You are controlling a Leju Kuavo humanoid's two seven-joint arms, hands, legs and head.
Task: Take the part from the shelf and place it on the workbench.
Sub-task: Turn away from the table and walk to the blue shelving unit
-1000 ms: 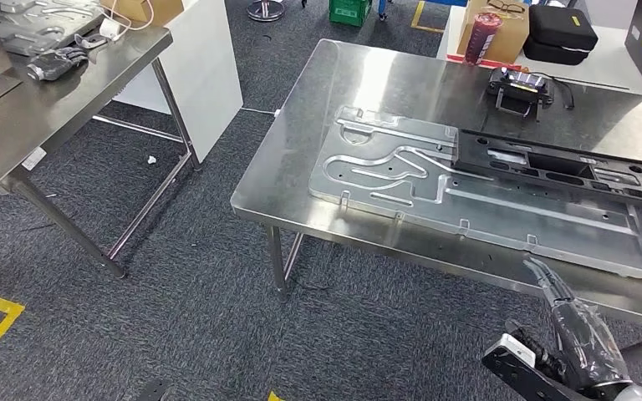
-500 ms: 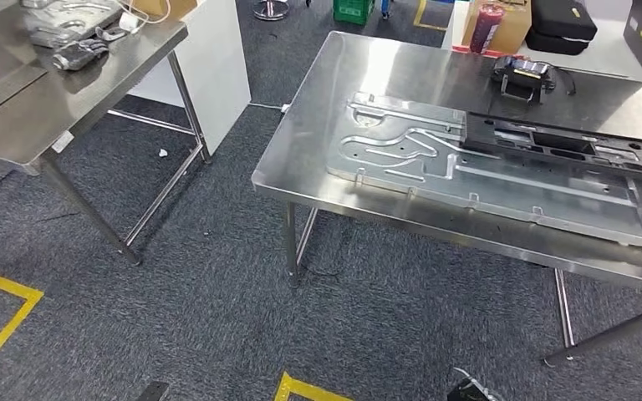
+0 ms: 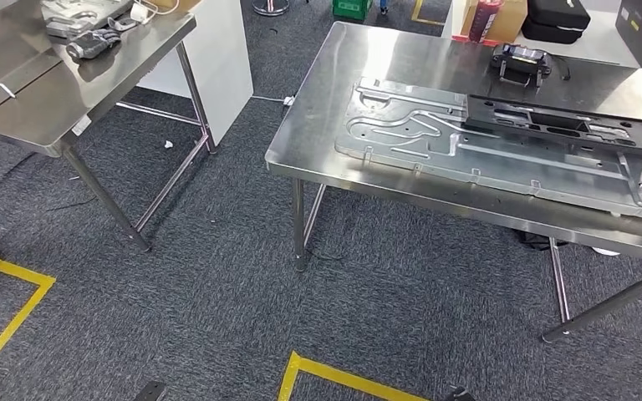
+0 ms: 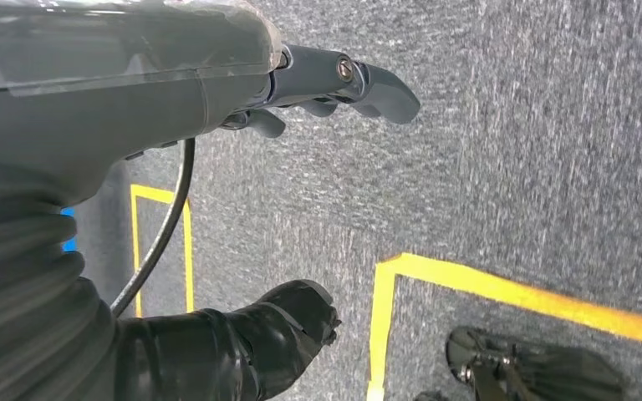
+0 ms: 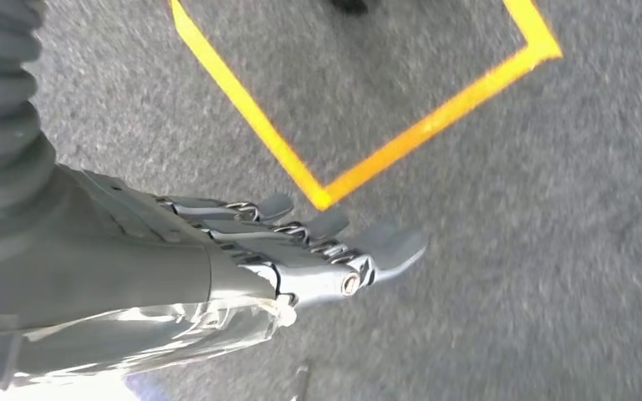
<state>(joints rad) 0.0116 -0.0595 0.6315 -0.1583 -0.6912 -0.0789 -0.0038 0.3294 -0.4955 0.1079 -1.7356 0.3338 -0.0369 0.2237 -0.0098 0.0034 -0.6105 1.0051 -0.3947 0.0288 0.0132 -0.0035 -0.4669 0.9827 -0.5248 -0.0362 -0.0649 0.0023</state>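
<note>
The black part [image 3: 564, 125], which I take to be the task's thing, lies on the workbench surface [image 3: 401, 63]. It rests on top of a large silver plate [image 3: 501, 163] that covers much of the surface's near half. The part's long axis runs along the workbench's near edge, roughly crosswise to the robot's line of sight. It sits toward the side of the surface that falls on the robot's right.

Both arms hang low, well short of the workbench's near edge, with their wrist cameras looking down at grey carpet and yellow floor tape [image 5: 384, 142]. The left robot hand [image 4: 175, 75] is released: its thumb juts out and nothing is in its grasp. The right robot hand [image 5: 217, 259] is likewise released, with its fingers stretched out side by side and empty. The part lies forward and up from both robot hands. The right robot hand is judged the nearer, since the part sits toward that end of the workbench.

With the part already on the surface and neither robot hand carrying anything, the placing step looks done.

Containers stand beyond the workbench's far edge: a green crate [image 3: 349, 8], a cardboard box [image 3: 510, 17] and a closed black case [image 3: 560, 18]. I cannot tell what is in any of them.
</note>
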